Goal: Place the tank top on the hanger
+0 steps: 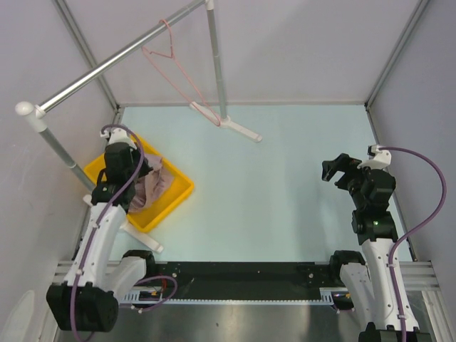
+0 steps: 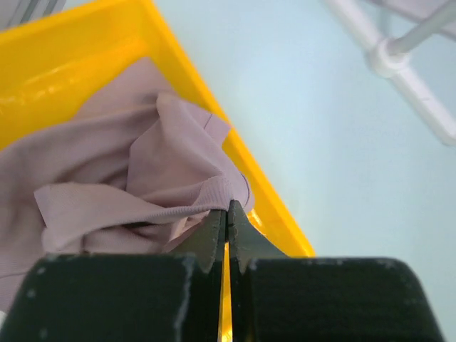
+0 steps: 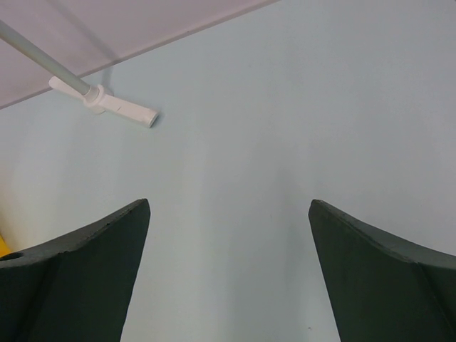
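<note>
Bright, even light from overhead washes the pale counter, so the top view is sharp and its shadows are faint and soft-edged, as beside the white rack foot near the far edge. In the left wrist view glare streaks the yellow bin and the dark left fingers blur at close range. The right fingers are likewise dim and soft-edged.

A robotics lab test cell: plain grey wall panels on aluminium framing enclose a pale tabletop.
</note>
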{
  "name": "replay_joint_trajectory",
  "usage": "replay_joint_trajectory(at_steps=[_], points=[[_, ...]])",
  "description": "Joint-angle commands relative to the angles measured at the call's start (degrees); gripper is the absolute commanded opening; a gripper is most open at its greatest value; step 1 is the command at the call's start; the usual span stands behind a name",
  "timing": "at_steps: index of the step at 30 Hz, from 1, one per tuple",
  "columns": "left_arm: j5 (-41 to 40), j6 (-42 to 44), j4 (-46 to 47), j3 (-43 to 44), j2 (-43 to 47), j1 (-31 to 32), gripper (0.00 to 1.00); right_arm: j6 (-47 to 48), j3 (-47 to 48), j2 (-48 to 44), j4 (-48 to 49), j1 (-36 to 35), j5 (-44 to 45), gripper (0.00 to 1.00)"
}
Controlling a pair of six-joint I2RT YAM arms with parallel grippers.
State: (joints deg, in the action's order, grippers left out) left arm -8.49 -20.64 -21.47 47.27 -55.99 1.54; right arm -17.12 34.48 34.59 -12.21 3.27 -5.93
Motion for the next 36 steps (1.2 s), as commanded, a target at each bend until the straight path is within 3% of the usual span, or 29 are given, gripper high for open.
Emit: replay_joint_trajectory(at_steps=[1, 8, 17, 29, 32, 36], points=[[7.95, 6.4, -3.49, 3.8, 7.81, 0.92, 0.0, -0.19, 0.77, -0.22, 0.87, 0.34, -0.22, 1.0], [22.8, 5.98, -3.14, 13.36, 16.0, 1.01, 0.0, -0.72, 1.55, -0.14, 0.61, 0.34, -0.57, 1.0], [40.04, 0.61, -2.43, 34.98, 6.52, 4.69, 0.0, -1.42, 2.61, 1.18, 1.4, -0.45, -6.2, 1.0], [34.16, 2.62, -2.61, 59.41, -13.78, 35.09, 0.0, -2.04, 3.58, 1.36, 0.96, -0.46, -4.88, 1.0], [34.59, 3.42, -4.1, 73.34, -23.09, 41.86, 0.0, -2.21, 4.36, 2.06, 0.96, -0.46, -4.7, 1.0], [40.47, 1.92, -6.9, 92.71, -38.12, 42.84, 0.0, -2.82, 5.6, 2.59, -0.36, -0.37, -4.87, 1.0]])
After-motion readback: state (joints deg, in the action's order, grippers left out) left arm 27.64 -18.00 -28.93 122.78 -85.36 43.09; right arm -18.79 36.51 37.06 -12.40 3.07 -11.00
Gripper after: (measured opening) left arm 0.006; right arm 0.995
